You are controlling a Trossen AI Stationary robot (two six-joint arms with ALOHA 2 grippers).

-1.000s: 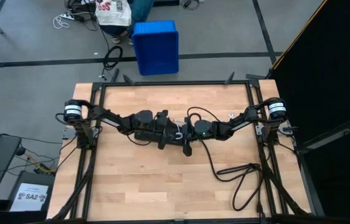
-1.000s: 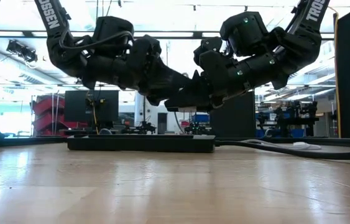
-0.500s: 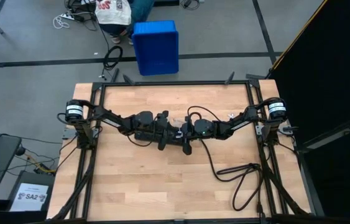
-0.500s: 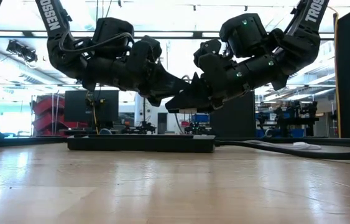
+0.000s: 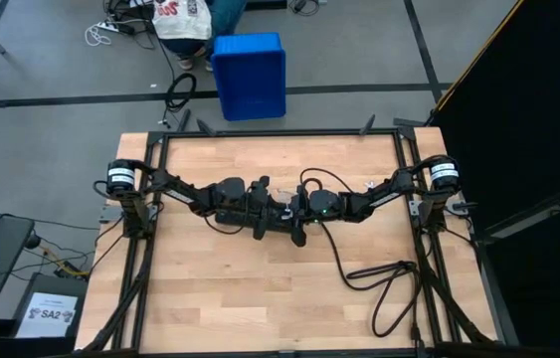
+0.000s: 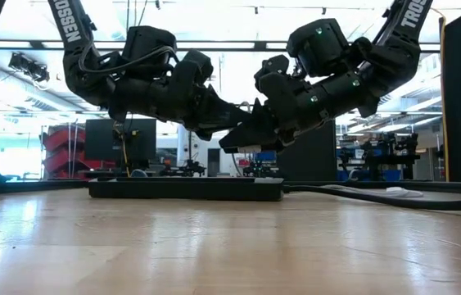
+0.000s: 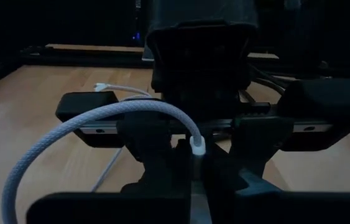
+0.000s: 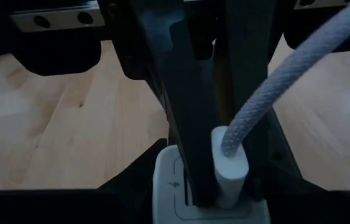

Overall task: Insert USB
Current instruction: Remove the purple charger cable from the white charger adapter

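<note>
High view: both grippers meet mid-table w/ USB (image 7: pixel 131 115).

My two arms carry white "TROSSEN" lettering, one arm (image 6: pixel 70 33) showing "ROSSEN", the other arm (image 6: pixel 414 12) "TRO". A white label (image 5: pixel 49 315) on the floor box reads "SA2".

One camera hangs overhead, one sits level at the table (image 5: pixel 220 298) edge, and two ride the wrists, all sharing the two grippers meeting at frame centre over the power strip (image 6: pixel 185 189).
</note>
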